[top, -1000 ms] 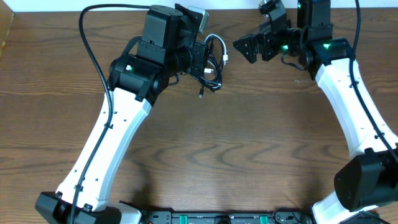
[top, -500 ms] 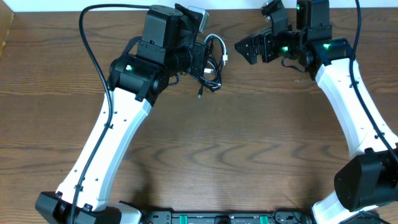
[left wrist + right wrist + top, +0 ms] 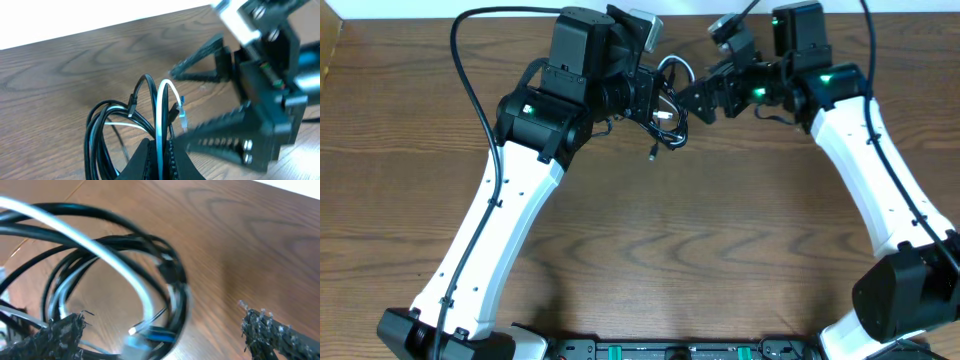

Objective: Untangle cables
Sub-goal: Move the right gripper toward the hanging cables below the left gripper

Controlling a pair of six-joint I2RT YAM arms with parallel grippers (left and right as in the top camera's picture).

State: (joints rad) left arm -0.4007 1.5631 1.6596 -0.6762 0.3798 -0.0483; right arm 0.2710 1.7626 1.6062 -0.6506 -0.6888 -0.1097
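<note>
A tangled bundle of black and white cables [image 3: 666,100] hangs at the far middle of the table, held above the wood. My left gripper [image 3: 642,96] is shut on the bundle; in the left wrist view the white cable [image 3: 161,115] runs straight between its closed fingers [image 3: 161,159], with black loops [image 3: 102,130] to the left. My right gripper [image 3: 692,94] is open, right beside the bundle. In the right wrist view the loops [image 3: 120,265] and a blue-tipped plug [image 3: 147,339] lie between its spread fingertips [image 3: 165,330].
The wooden table [image 3: 700,230] stretches toward the front. Thick black arm wiring [image 3: 465,70] arcs over the left arm. The white wall edge [image 3: 720,8] runs along the back.
My right gripper has moved left, from apart at the far right to right against the cable bundle. The left gripper and bundle have shifted slightly to the right.
</note>
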